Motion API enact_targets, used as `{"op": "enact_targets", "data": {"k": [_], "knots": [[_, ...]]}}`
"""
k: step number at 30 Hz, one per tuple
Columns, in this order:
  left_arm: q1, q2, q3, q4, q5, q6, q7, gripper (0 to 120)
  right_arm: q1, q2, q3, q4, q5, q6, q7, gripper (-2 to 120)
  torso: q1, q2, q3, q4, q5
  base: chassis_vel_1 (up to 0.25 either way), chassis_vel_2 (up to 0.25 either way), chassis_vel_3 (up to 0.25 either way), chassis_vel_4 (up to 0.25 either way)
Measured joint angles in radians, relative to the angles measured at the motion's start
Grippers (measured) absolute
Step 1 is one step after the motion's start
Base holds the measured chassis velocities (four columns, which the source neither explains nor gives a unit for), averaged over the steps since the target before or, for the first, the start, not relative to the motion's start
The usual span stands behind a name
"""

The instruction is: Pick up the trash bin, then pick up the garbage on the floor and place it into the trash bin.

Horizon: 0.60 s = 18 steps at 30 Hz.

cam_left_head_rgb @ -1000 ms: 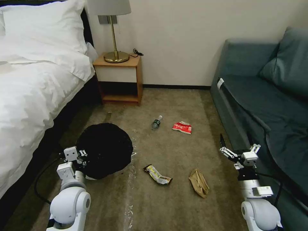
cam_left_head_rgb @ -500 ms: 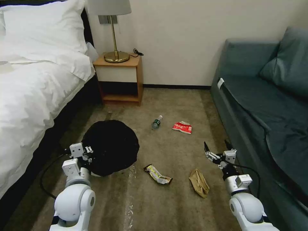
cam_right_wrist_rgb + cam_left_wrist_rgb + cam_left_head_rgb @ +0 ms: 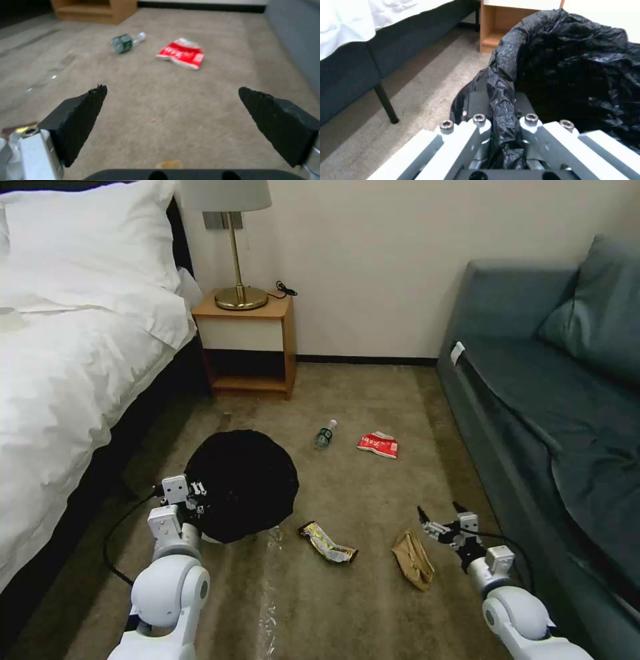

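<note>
Head view: right claw [image 3: 439, 517] lower, nearer brown paper bag [image 3: 413, 560].

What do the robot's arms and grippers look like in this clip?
Both arms are glossy white with rounded joint housings and loose black cables. The left gripper has white and silver-grey linkages with hex bolts. The right gripper carries wedge-shaped black pads on silver fingers.
</note>
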State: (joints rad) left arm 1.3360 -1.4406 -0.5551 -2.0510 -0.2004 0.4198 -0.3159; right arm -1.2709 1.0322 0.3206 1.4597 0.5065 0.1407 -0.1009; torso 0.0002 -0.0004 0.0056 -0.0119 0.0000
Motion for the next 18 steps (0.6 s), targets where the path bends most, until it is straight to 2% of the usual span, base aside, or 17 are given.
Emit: {"op": "enact_targets", "data": {"k": [7,18], "knots": [[-0.005,-0.001,0.001,0.003,0.002,-0.002,0.005,4,0.053,-0.025,-0.088,-0.092,0.023,0.007,-0.028,100,0.0,0.0,0.0,-0.0002,-0.0001,0.0,0.0,0.0,0.0],[-0.009,-0.002,-0.003,0.006,0.01,-0.004,0.007,4,0.142,0.026,-0.156,-0.268,0.028,0.015,-0.047,100,0.0,0.0,0.0,-0.0002,-0.0002,0.0,0.0,0.0,0.0]]}}
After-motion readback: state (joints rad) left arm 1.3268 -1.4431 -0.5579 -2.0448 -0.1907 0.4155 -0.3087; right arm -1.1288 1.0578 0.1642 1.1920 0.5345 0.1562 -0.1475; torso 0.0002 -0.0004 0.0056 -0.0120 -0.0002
